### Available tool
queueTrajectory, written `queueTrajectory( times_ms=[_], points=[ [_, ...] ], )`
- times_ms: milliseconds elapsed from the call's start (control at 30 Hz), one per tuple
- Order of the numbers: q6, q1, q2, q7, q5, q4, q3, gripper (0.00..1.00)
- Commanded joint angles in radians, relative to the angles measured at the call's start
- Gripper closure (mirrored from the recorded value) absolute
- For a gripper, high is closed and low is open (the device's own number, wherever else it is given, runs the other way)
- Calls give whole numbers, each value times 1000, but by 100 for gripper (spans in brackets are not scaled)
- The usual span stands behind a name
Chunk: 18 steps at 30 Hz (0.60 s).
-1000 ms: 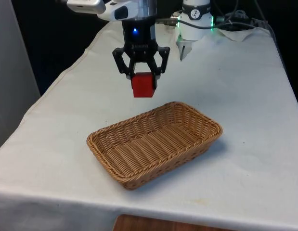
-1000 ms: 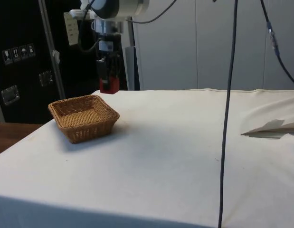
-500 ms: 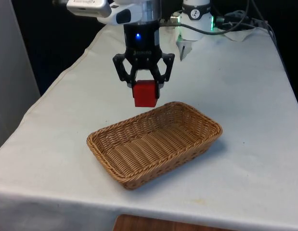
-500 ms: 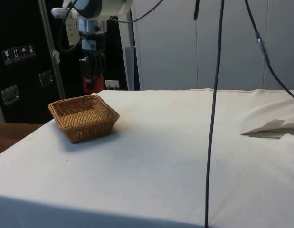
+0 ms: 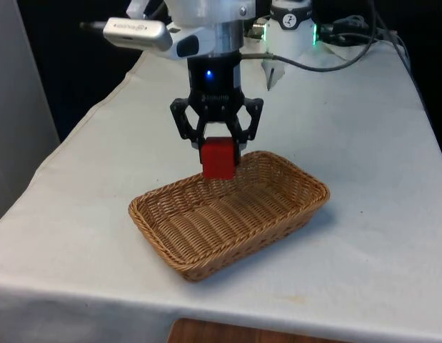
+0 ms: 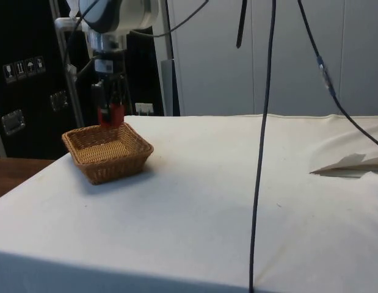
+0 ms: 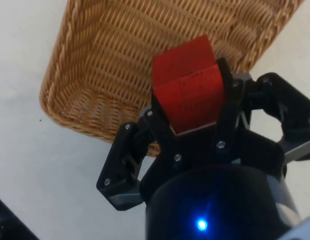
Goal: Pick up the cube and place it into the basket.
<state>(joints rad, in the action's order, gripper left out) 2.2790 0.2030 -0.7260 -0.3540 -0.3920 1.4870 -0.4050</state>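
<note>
Above my basket's (image 5: 231, 214) far rim, my claw (image 5: 218, 163) clamped tight on the red cube (image 5: 218, 158).

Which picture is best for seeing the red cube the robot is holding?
The wrist view: the red cube looks big there, pinched in the gripper above the basket. The front view also shows it clearly, over the basket's far edge. In the side view it is just a small red patch under the gripper.
</note>
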Motion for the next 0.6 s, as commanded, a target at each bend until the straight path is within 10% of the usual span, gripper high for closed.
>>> queueTrajectory(
  times_ms=[0, 567],
  points=[
    [2, -7, -13, -4, -9, -11, 7, 100],
    [8, -17, -126, -32, -92, -89, 10, 100]
  ],
)
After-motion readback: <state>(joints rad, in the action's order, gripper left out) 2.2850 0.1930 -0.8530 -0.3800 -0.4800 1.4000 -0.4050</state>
